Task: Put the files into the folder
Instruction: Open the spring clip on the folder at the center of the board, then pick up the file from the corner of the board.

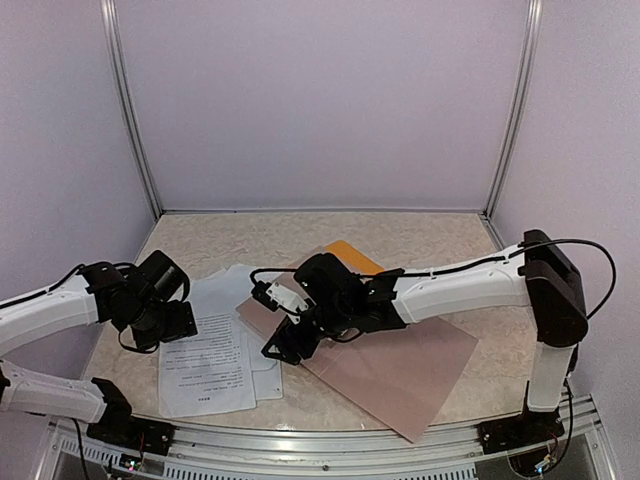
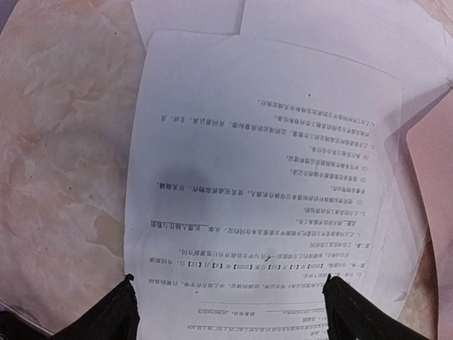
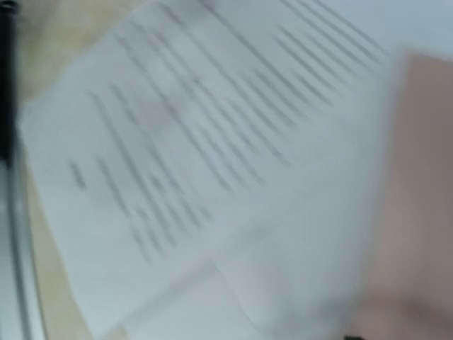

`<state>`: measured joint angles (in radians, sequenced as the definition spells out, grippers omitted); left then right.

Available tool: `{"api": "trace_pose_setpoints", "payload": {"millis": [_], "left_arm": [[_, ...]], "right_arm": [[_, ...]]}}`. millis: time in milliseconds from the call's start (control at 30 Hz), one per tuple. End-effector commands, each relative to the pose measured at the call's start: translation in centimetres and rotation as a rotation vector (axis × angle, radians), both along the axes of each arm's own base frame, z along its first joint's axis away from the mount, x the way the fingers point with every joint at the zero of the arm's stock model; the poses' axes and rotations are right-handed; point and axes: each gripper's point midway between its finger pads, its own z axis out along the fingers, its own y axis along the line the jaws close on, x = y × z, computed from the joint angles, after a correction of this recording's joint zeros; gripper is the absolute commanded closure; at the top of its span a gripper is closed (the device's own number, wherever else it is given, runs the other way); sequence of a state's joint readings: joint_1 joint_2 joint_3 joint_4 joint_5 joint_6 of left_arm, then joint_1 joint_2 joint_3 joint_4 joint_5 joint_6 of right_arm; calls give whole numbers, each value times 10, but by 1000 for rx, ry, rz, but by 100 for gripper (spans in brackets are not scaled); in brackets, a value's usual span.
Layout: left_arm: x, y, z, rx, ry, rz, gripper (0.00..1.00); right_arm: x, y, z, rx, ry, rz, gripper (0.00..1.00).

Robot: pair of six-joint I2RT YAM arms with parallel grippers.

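Our left claw [image 2: 230, 303] hangs open over the files [image 2: 269, 177], its fingers [image 2: 120, 312] spread wide with nothing between them. Our right claw [image 1: 288, 338] hovers at the sheets' right side, its jaws partly open, and we cannot tell whether they are moving, since its own view is blurred. The files lie fanned and overlapping toward the near-left corner of the desk [image 1: 220, 235]. The folder [image 1: 352, 256] shows only an orange corner near the desk's middle, the rest hidden by the pinkish-brown board [image 1: 400, 365] and the right arm. We judge the sheets are not yet gathered. To do it well, we would square the stack, then slide it toward the desk's near edge so a finger can get beneath, rather than pinching at flat paper.
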<state>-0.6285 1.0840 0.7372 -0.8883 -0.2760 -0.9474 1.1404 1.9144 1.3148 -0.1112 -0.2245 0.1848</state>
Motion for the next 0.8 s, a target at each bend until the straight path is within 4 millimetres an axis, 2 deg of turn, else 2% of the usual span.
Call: {"api": "trace_pose_setpoints", "payload": {"millis": [0,200,333,433,667,767], "left_arm": [[-30,14,-8,-63,93,132,14],[-31,40,-19,-6,101,268,16],[-33,50,-39,-42,118,344,19],[-37,53,-51,-73,118,362,24],[-32,47,-55,-169,102,345,25],[-29,45,-57,-180,104,335,25]], "right_arm": [[-21,41,-21,8,62,102,32],[-25,77,-34,23,126,156,34],[-29,92,-40,20,151,166,35],[-26,94,-50,7,155,145,36],[-21,89,-82,-51,172,100,40],[-20,88,-90,-64,177,88,41]]}}
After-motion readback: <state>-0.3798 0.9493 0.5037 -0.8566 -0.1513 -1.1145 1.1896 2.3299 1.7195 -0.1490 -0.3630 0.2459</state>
